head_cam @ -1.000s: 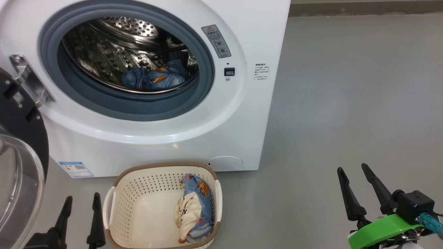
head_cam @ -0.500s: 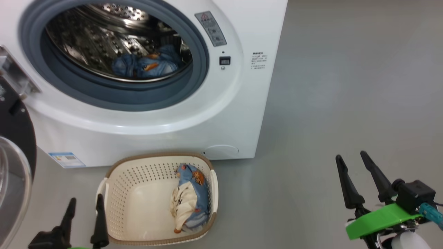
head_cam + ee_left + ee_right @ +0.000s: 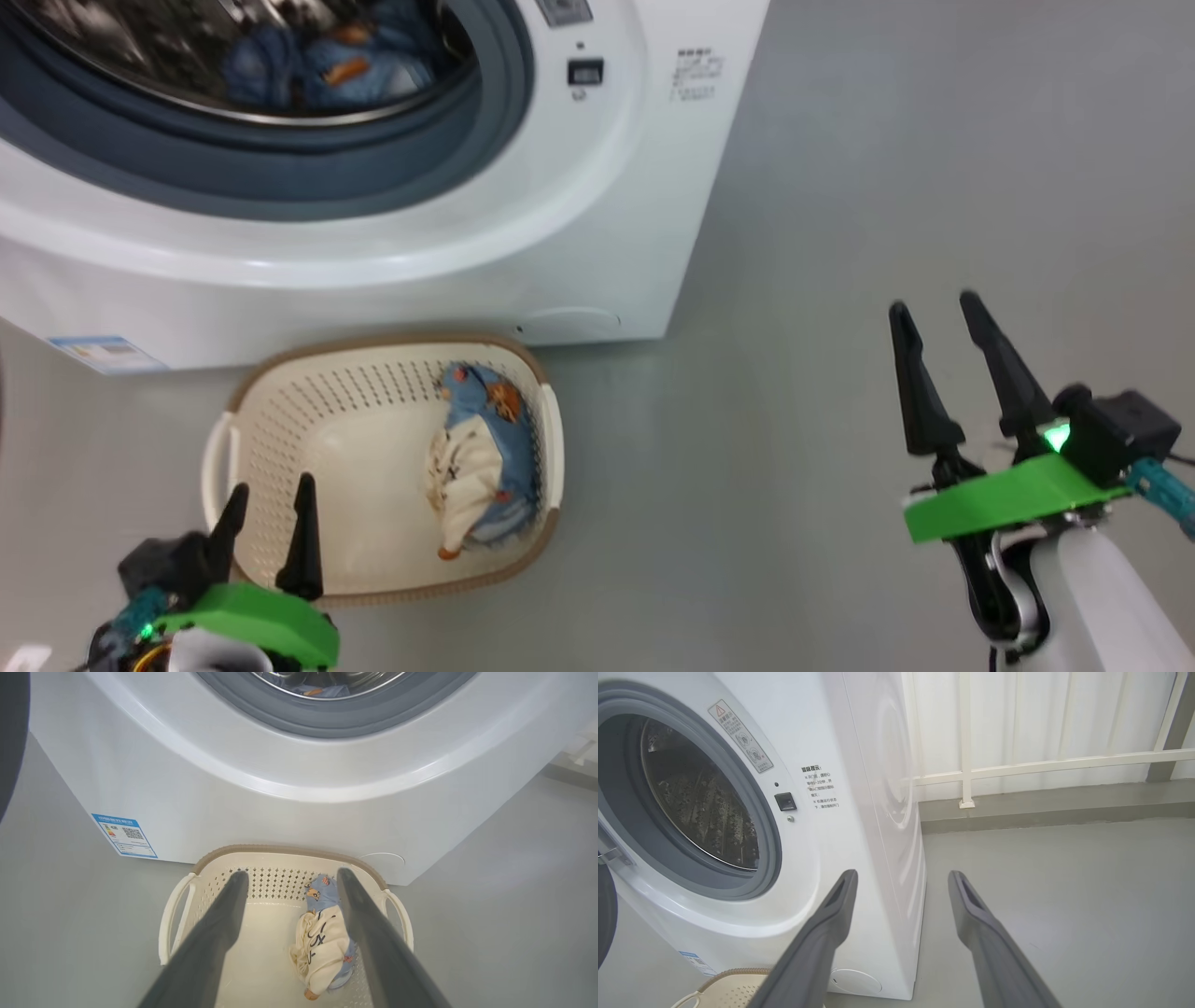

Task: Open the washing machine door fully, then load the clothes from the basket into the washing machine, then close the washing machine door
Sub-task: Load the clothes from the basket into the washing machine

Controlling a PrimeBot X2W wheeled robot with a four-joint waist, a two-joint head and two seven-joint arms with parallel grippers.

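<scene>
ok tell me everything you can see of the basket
The basket is a small cream plastic tub, rounded rectangular, with perforated walls, a brown woven-look rim and a handle on each side. It stands upright on the grey floor close before the washing machine, holding one bundled blue-and-cream garment against its right wall.

Head view looks down on the basket (image 3: pixel 373 346); both wrist views face the washing machine (image 3: pixel 280 798).

Cream basket (image 3: pixel 271 411), blue-orange clothes (image 3: pixel 485 439)

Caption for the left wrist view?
Open left claw pointing into the basket holding a blue-and-cream garment, washing machine behind.
</scene>
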